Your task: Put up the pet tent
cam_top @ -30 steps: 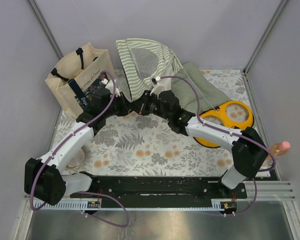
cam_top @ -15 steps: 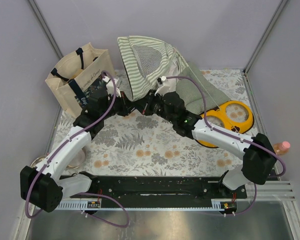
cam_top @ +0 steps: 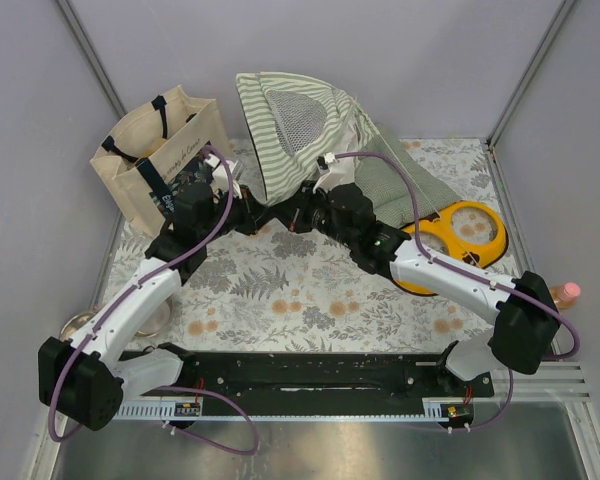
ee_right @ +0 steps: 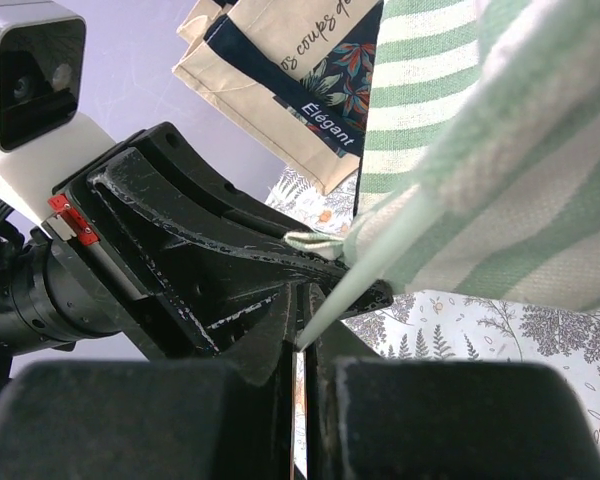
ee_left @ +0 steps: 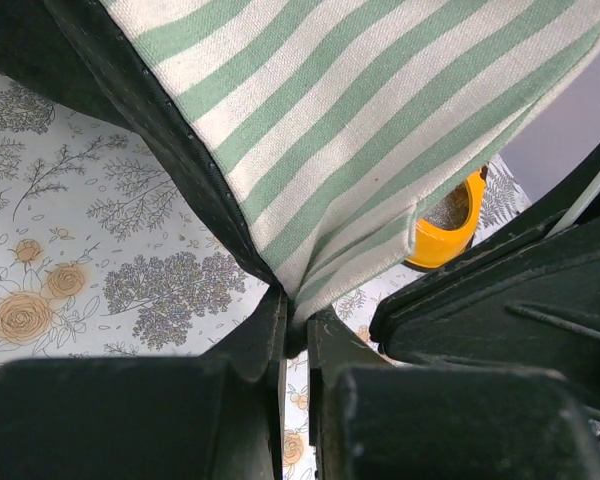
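The pet tent (cam_top: 290,125), green-and-white striped with a grey mesh panel, stands raised at the back centre. My left gripper (cam_top: 261,212) is shut on the tent's lower corner, with the striped fabric (ee_left: 360,150) pinched between the fingertips. My right gripper (cam_top: 292,215) faces it, almost touching, and is shut on the end of a thin pale-green tent pole (ee_right: 380,265) at the same corner. The pole's thin line (cam_top: 405,180) runs up over the cushion in the top view.
A beige canvas tote bag (cam_top: 145,160) stands at the back left. A green checked cushion (cam_top: 405,180) lies behind the right arm, next to a yellow double bowl (cam_top: 460,240). A bottle (cam_top: 560,296) is at the right edge and a metal bowl (cam_top: 80,322) at the left.
Both grippers kept their hold and moved slightly up. The tent has risen a little and stands more open, and the right arm has stretched further forward.
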Controlling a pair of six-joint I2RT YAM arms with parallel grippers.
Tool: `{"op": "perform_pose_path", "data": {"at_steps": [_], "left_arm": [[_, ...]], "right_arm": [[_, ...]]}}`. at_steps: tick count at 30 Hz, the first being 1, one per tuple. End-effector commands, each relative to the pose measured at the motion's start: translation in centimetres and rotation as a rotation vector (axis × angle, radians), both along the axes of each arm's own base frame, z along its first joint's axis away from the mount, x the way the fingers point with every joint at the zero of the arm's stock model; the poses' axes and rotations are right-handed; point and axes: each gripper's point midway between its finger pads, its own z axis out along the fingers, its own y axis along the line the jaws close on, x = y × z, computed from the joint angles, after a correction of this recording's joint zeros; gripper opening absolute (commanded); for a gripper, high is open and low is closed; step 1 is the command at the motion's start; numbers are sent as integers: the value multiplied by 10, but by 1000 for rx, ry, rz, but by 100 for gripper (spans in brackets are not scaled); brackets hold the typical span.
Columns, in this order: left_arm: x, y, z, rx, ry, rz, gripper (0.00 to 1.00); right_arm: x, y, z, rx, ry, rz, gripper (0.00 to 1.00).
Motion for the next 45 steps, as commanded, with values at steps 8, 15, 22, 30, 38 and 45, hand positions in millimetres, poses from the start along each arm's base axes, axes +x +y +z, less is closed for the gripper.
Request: {"op": "perform_pose_path", "data": {"at_steps": [8, 15, 22, 30, 38, 45], "left_arm": [[-36, 21, -82, 165, 183, -43, 0], [-42, 20, -81, 177, 106, -97, 0], [-43, 26, -85, 187, 76, -74, 0], [-42, 30, -90, 208, 70, -58, 0], [-42, 36, -103, 246, 86, -37, 0], [-41, 37, -103, 247, 86, -29, 0]], "right_arm": [[55, -81, 176, 328, -341, -338, 0], [67, -95, 184, 334, -365, -400, 0], [74, -106, 189, 330, -383, -442, 0], [79, -105, 178, 322, -358, -448, 0], [80, -107, 183, 333, -361, -455, 0], [84, -106, 177, 327, -345, -460, 0]]}}
